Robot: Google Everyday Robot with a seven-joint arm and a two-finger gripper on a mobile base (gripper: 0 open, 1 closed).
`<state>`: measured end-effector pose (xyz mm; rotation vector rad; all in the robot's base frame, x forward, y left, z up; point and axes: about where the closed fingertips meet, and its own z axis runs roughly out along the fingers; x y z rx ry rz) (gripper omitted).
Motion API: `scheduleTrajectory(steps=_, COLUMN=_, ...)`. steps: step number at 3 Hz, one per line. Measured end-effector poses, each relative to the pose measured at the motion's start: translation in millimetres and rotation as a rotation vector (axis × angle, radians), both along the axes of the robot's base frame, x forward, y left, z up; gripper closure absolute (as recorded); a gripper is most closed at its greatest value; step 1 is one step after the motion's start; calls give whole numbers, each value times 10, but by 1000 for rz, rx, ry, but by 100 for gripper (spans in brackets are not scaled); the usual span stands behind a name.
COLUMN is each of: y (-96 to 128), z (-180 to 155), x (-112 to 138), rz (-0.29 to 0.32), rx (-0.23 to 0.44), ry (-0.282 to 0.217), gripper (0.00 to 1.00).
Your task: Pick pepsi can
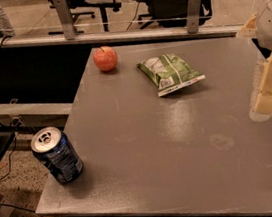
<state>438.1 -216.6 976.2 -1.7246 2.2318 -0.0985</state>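
The pepsi can [58, 155] is dark blue with a silver top and pull tab. It stands upright at the near left corner of the grey table [181, 139], close to the left edge. My gripper [270, 84] shows at the far right edge of the view as pale blocky parts above the table's right side. It is far from the can, across the whole width of the table.
A red apple [105, 58] sits at the far left of the table. A green-and-white snack bag [170, 73] lies at the far middle. A glass rail with metal posts [64, 17] runs behind the table. Cables lie on the floor at left.
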Motion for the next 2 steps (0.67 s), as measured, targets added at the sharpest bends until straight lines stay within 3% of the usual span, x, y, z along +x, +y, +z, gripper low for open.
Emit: scheduleTrajectory(steps=2, y=152, z=27, x=77, rz=35, rx=40, ry=-6, gripper=0)
